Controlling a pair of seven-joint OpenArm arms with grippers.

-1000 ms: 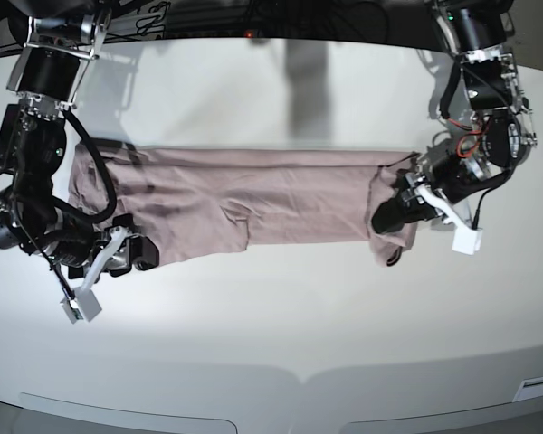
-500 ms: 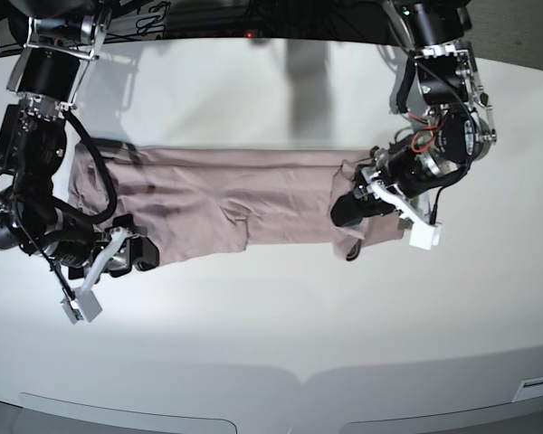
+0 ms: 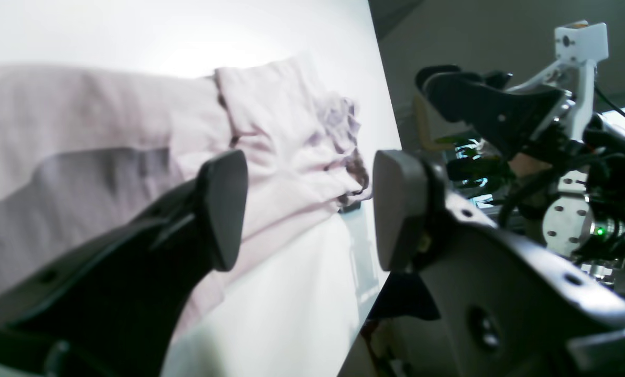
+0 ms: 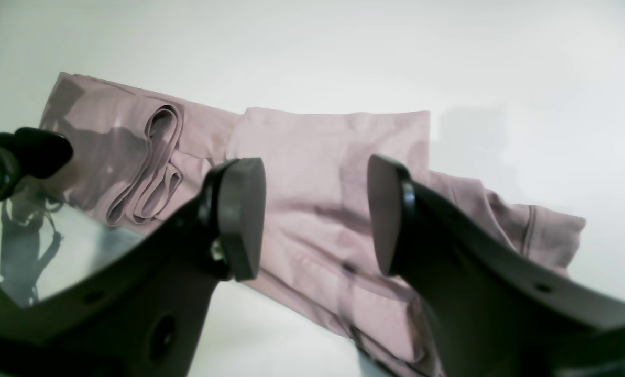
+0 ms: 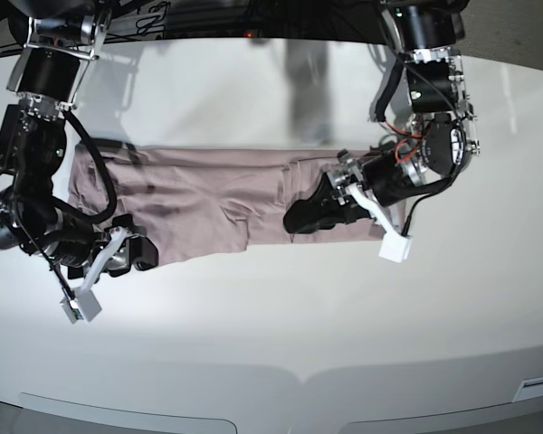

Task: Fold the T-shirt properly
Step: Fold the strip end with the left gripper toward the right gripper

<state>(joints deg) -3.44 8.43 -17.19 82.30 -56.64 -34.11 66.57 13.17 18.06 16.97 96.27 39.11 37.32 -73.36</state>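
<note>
The dusty pink T-shirt (image 5: 199, 190) lies on the white table as a long band running left to right, its right end doubled back over the middle. My left gripper (image 5: 294, 220) hovers well above that folded flap, jaws open and empty. In the left wrist view the left gripper (image 3: 307, 209) frames wrinkled T-shirt (image 3: 275, 136) cloth and bare table. My right gripper (image 5: 145, 253) sits at the band's lower left corner. Its wrist view shows the right gripper (image 4: 315, 220) open, with the T-shirt (image 4: 317, 157) lying flat beyond the fingers (image 4: 241, 214).
The white table (image 5: 281, 344) stretches wide in front of the shirt. A white camera mount (image 5: 394, 246) hangs beside the left wrist, and another (image 5: 80, 306) below the right wrist. Dark framework and cables run along the table's back edge.
My left gripper carried the shirt's right end leftward over the middle, then opened and let it go. The right arm has stayed still.
</note>
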